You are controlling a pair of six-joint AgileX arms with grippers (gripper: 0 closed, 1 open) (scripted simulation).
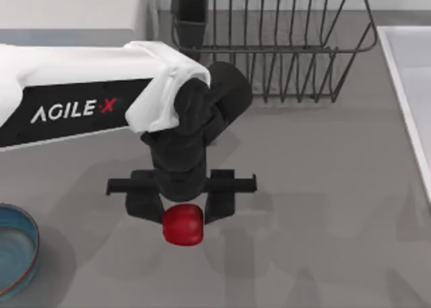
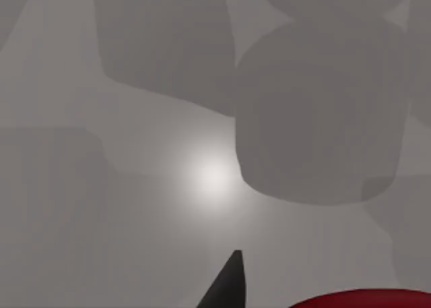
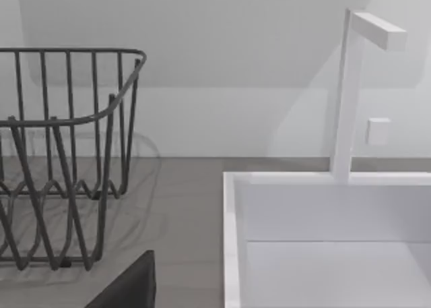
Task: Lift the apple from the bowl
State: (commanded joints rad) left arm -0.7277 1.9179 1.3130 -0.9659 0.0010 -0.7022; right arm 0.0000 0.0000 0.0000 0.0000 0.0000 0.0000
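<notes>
While the left hand point(image 1: 182, 210) hangs over the middle of the grey tabletop point(image 1: 323, 207), its two black fingers are clenched on the apple point(image 1: 182, 224), one on each side. The apple is red, round and glossy, and it is well apart from the bowl point(image 1: 17, 251). The bowl is blue inside with a thin reddish-brown rim; it lies at the left edge of the top view, partly cut off. Behind the arm stands a dark wire rack point(image 1: 283, 45), and a white sink point(image 1: 411, 85) is at the right edge. The left wrist view shows one dark fingertip point(image 2: 225, 284) and the apple's red top above smooth grey surface with soft shadows. For the right hand, I cannot tell its state.
</notes>
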